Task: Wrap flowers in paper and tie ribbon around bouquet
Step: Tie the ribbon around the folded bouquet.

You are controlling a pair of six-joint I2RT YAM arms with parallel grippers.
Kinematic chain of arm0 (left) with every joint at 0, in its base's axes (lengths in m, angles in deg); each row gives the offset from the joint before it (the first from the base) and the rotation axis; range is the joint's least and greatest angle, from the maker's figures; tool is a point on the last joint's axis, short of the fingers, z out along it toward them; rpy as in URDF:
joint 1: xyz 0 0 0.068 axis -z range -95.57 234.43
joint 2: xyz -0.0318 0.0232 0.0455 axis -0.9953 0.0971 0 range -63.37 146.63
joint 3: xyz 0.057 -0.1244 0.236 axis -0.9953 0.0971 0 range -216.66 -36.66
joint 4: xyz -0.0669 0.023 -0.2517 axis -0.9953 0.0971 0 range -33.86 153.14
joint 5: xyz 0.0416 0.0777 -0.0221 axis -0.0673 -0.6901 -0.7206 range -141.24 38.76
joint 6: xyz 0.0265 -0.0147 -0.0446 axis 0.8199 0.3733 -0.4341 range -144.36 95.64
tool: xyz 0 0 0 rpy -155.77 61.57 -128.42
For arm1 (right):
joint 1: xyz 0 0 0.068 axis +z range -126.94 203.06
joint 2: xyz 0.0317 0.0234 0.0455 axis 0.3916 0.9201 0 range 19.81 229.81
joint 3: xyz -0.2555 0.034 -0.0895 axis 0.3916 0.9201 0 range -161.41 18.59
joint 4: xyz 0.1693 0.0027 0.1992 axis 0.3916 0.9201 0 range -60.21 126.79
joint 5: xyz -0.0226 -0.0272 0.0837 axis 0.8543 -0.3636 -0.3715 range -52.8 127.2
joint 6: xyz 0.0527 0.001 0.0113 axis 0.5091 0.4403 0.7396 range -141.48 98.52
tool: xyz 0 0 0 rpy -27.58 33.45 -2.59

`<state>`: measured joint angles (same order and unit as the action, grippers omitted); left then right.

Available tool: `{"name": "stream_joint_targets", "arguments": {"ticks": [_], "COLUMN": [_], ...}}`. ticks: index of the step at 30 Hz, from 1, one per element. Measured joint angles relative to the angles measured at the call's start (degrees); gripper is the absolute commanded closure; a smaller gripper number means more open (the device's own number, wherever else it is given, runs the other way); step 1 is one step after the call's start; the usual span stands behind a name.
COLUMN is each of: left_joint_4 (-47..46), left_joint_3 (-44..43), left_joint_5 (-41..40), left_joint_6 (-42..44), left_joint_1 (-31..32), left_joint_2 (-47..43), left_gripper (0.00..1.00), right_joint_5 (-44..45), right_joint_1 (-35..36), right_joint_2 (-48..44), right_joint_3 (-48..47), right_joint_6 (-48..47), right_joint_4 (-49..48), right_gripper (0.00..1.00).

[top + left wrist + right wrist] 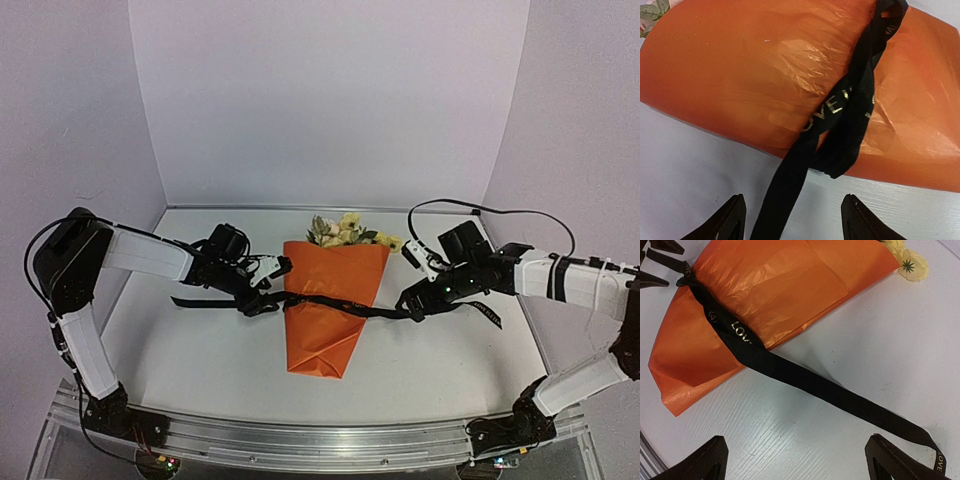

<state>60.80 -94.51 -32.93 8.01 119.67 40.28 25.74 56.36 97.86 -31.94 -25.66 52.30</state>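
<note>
the bouquet (333, 300) lay flat in the middle of the table (190, 350), with its flowers (345, 232) pointing away from the arms. the ribbon (805, 380) ran across the orange paper (770, 285), i think to hold the cone shut, with a loose end on each side. the left gripper (794, 212) was open, and the ribbon passed between its fingers without being pinched. the right gripper (795, 450) was wide open by the other end, holding nothing, likely ready to grab it.
</note>
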Motion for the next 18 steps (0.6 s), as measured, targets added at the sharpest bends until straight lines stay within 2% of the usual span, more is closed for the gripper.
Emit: {"name": "stream_joint_targets", "arguments": {"ticks": [8, 11, 13, 16, 18], "left_joint_4": [-0.2, -0.2, -0.2, -0.2, -0.4], "left_joint_3": [-2.8, -3.0, -3.3, -4.1, -4.4], "left_joint_5": [-1.6, -1.9, -1.9, -1.9, -2.0], "left_joint_6": [3.7, 4.3, 4.8, 4.8, 4.3], "left_joint_1": [0.1, 0.1, 0.1, 0.1, 0.2], "left_joint_2": [3.5, 4.8, 5.4, 6.0, 6.1], "left_gripper": [0.35, 0.41, 0.50, 0.74, 0.84], "right_joint_5": [-0.8, -1.1, -1.3, -1.8, -2.1], "right_joint_1": [0.5, 0.6, 0.6, 0.7, 0.8], "right_joint_2": [3.9, 5.3, 6.3, 8.1, 9.4], "right_joint_3": [0.0, -0.1, -0.3, -1.1, -1.8], "right_joint_6": [-1.3, -1.6, -1.8, -1.9, -2.1], "right_joint_4": [-0.2, -0.2, -0.2, -0.2, -0.3], "right_gripper": [0.02, 0.02, 0.02, 0.02, 0.02]}}
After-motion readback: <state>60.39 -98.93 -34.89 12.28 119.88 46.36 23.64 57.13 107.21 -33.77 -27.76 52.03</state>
